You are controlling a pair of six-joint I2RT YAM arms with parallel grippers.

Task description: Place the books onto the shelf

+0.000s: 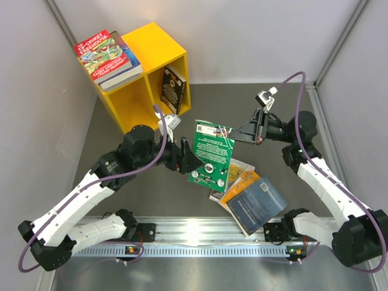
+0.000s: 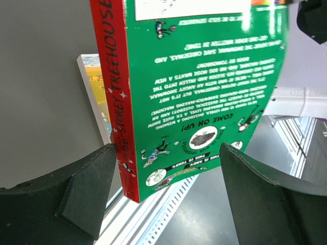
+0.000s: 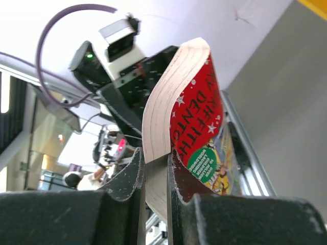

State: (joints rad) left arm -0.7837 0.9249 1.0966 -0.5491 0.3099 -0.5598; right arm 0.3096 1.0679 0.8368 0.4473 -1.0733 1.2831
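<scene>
While the green book [image 1: 210, 154] hangs in mid-air between the two arms, we begin at the far left, where the yellow shelf [image 1: 123, 102] stands. A stack of books [image 1: 107, 57] lies flat on its roof under a red cartoon cover. We count at least two there and cannot tell beyond that. One dark book [image 1: 173, 88] stands upright in the right compartment.

Next comes the left gripper [image 1: 186, 159], its jaws apart on either side of the green book's red spine, not yet pressing on it. The single green book looks to us light, thin and floppy, since it bows under its own weight. Its glossy cover is likely to be slippery. We judge the spine edge the stiffest place to take hold, with flat pads across both covers.

The right gripper [image 3: 156, 171] is clamped on the book's page edge at the upper corner and carries it alone.

Below it, three more books lie overlapped on the table [image 1: 121, 209]: a pale book [image 1: 225, 182], an orange book [image 1: 240, 187] and a dark blue book [image 1: 257, 204] uppermost.
</scene>
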